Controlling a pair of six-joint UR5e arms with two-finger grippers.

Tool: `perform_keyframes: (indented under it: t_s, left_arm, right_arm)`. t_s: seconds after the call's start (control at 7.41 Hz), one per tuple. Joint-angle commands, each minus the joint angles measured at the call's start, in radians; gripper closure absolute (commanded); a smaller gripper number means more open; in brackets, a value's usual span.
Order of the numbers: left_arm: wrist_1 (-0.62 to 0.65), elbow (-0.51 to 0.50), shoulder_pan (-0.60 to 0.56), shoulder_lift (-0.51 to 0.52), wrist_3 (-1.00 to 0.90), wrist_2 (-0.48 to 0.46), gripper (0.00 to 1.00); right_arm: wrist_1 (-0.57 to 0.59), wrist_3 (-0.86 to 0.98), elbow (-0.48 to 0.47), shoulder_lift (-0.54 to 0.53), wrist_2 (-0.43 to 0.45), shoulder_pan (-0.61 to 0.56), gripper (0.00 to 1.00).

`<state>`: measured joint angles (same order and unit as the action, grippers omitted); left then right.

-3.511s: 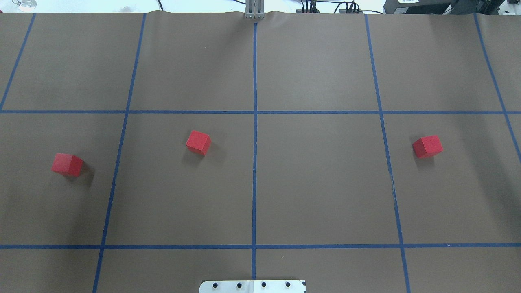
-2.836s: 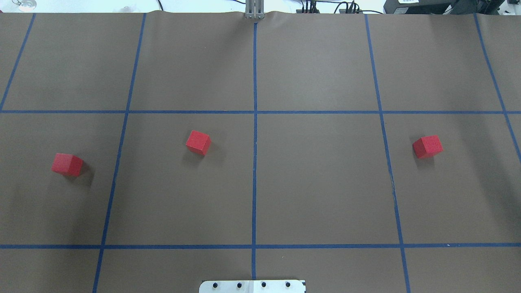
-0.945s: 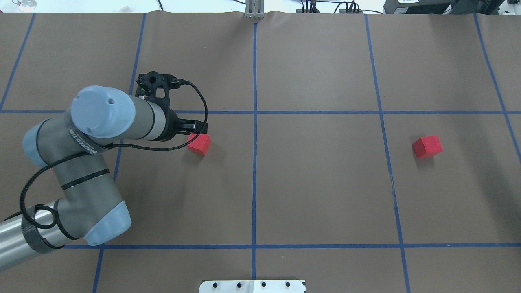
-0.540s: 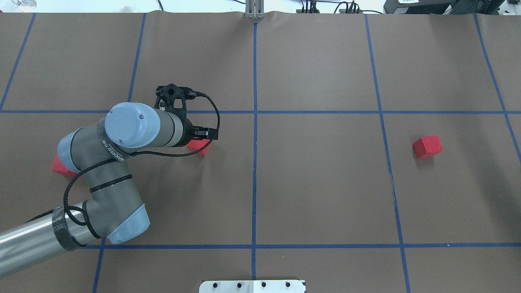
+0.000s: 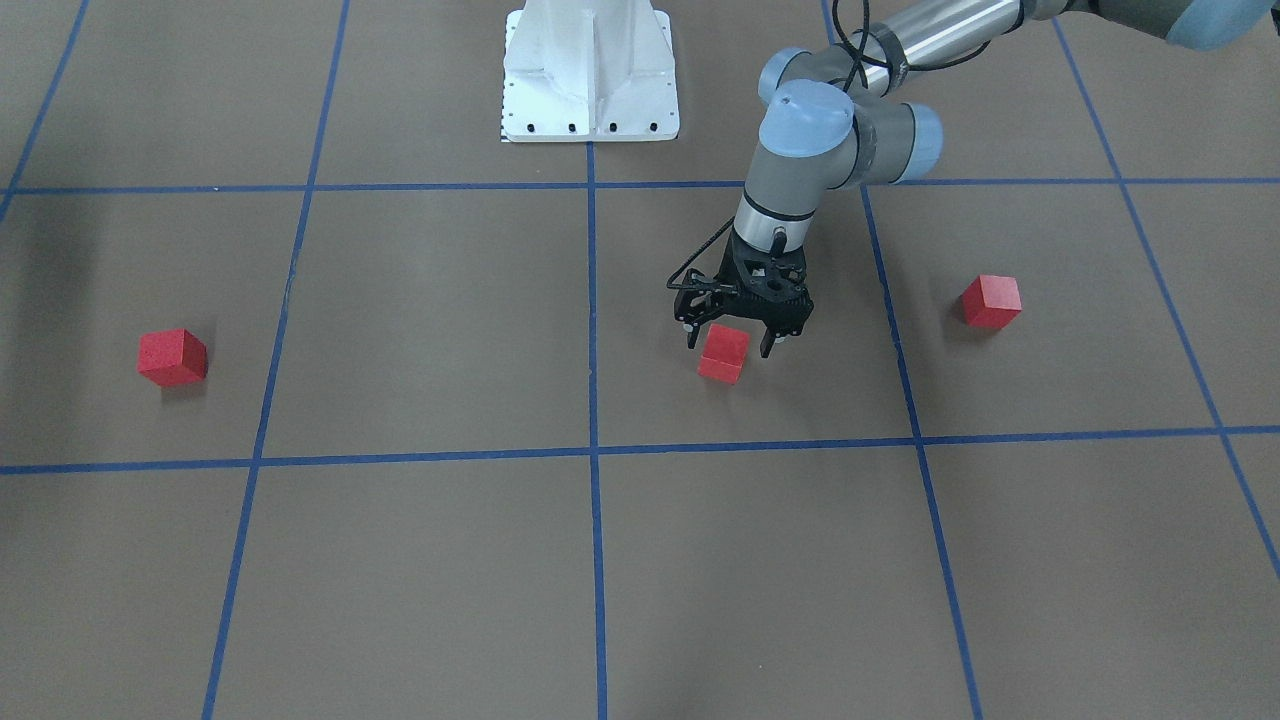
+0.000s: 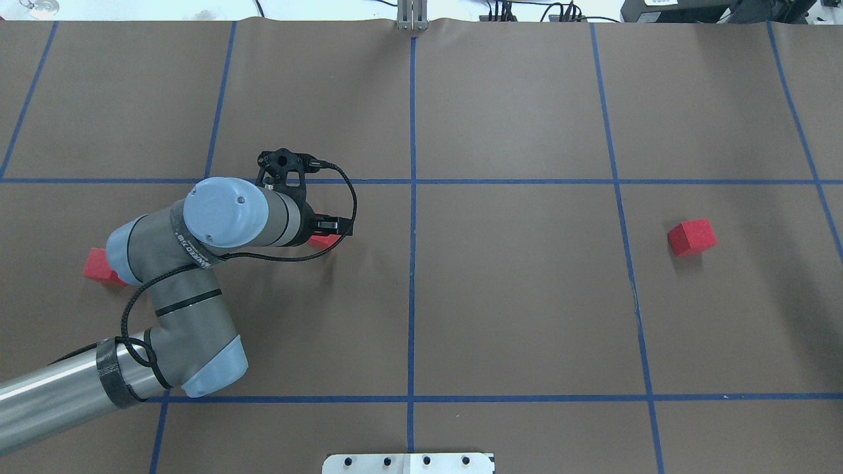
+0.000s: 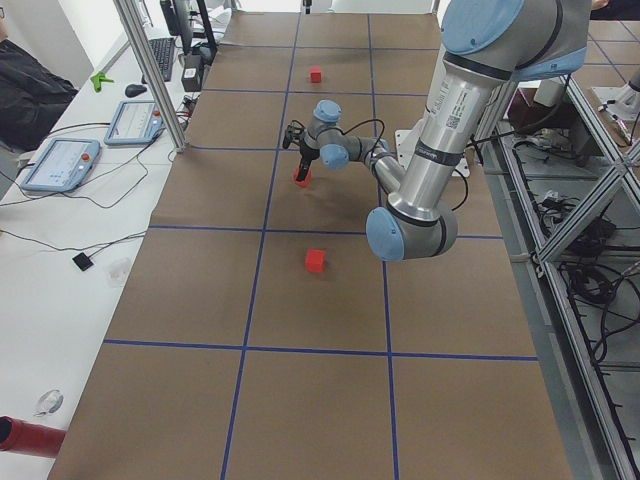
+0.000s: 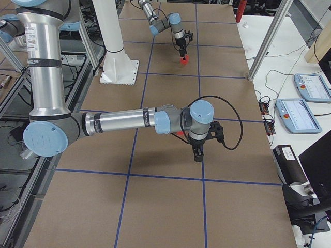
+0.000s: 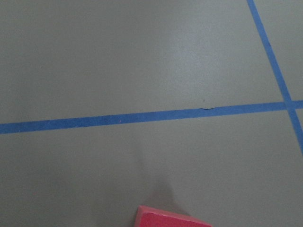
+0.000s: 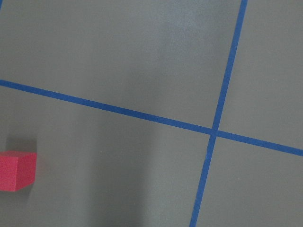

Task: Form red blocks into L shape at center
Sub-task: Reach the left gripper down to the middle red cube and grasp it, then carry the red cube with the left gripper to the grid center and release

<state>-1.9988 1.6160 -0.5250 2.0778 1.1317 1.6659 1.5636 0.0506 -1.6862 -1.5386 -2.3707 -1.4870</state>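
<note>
Three red blocks lie apart on the brown surface. One lies on my right (image 5: 172, 357) (image 6: 691, 237). One lies on my far left (image 5: 991, 301), half hidden by my arm in the overhead view (image 6: 97, 268). My left gripper (image 5: 728, 345) is open, low over the middle-left block (image 5: 723, 355), one finger on each side. The left wrist view shows this block's top (image 9: 173, 218). The center crossing (image 5: 592, 455) (image 6: 413, 181) is bare. My right gripper (image 8: 198, 152) shows only in the exterior right view, high over the table; I cannot tell its state.
The white base plate (image 5: 590, 75) stands at my edge of the table. Blue tape lines (image 6: 616, 181) divide the brown paper into squares. The right wrist view shows a red block (image 10: 17, 170) left of a tape crossing (image 10: 214, 131).
My left arm came in from the left and reached the middle-left block. In the last half second it shifted slightly right over it. The blocks have not moved.
</note>
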Motion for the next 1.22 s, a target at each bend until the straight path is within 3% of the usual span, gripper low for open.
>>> perform_keyframes:
  t_s: [0.0, 0.14, 0.27, 0.41, 0.81, 0.95, 1.08]
  left_arm:
    - [-0.021, -0.062, 0.014, 0.033, 0.003, 0.000, 0.00]
    - [-0.025, -0.065, 0.014, 0.035, 0.003, 0.000, 0.07]
    - [-0.023, -0.061, 0.014, 0.035, 0.010, 0.001, 0.44]
    - [-0.018, -0.039, 0.008, 0.035, 0.014, 0.005, 0.99]
    - [0.044, 0.005, -0.029, 0.095, 0.083, 0.009, 1.00]
    - [0.178, -0.007, -0.027, 0.193, 0.086, 0.006, 1.00]
    - [0.233, -0.086, -0.024, 0.299, 0.132, 0.005, 1.00]
  right_arm:
    - [0.006, 0.000, 0.000, 0.000, 0.001, 0.001, 0.01]
    - [0.004, 0.000, 0.000, 0.000, 0.001, 0.001, 0.01]
    - [0.003, 0.000, 0.000, 0.000, -0.001, 0.001, 0.01]
    - [0.001, 0.000, -0.001, 0.002, -0.001, 0.002, 0.01]
    - [0.006, -0.002, -0.007, 0.006, -0.001, 0.002, 0.01]
    - [0.006, -0.002, -0.010, 0.009, 0.001, 0.001, 0.01]
    - [0.006, 0.000, -0.010, 0.014, 0.002, 0.001, 0.01]
